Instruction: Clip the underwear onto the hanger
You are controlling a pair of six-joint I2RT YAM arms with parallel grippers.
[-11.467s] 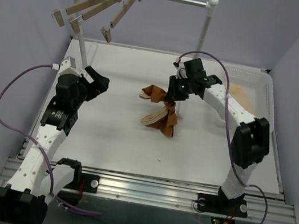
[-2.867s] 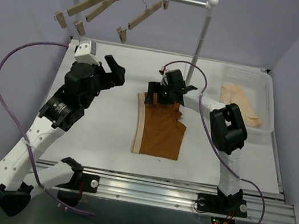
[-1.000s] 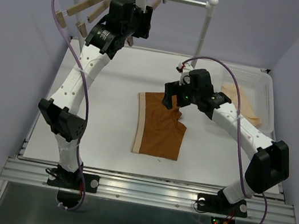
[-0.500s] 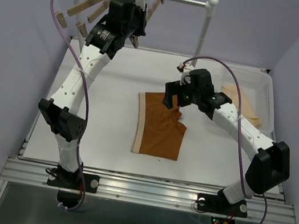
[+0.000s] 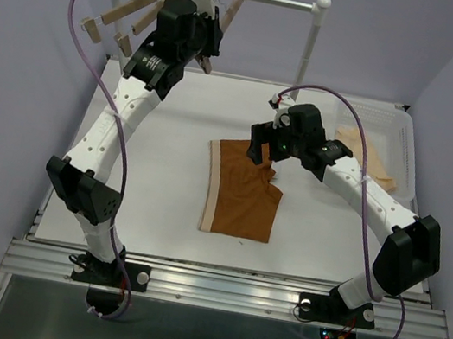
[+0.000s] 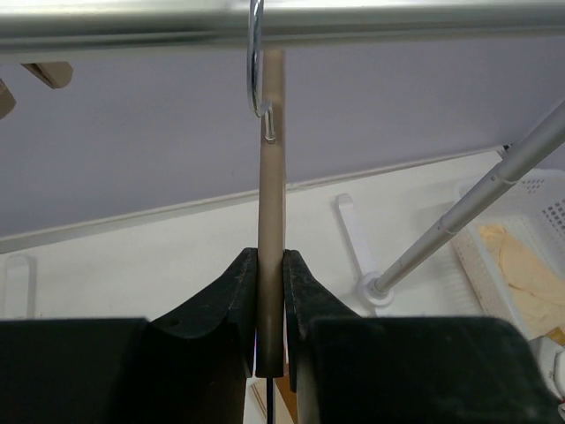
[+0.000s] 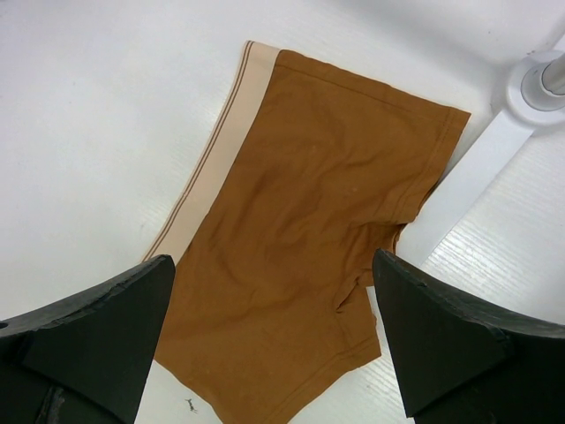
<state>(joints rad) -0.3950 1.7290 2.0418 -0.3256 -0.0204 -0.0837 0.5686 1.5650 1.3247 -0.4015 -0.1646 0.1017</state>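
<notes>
— Left wrist view: what's the left gripper [image 6: 269, 265] doing?
— I see it pinched tight on the hanger [image 6: 271, 177], hooked on the rail [image 6: 397, 16] at 12 o'clock.
— And the right gripper [image 7: 274, 327]?
— Spread wide, holding nothing, above the underwear [image 7: 309, 203], flat on the table [image 5: 157, 166], waistband toward 9 o'clock.

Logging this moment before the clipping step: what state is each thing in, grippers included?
hanger: hooked on the rail, bar pinched by the left gripper.
left gripper: shut on the hanger.
right gripper: open, above the underwear, holding nothing.
underwear: spread flat on the table, unclipped.
spare hangers: hanging tilted on the rail.
cream garment: lying in the basket.
</notes>
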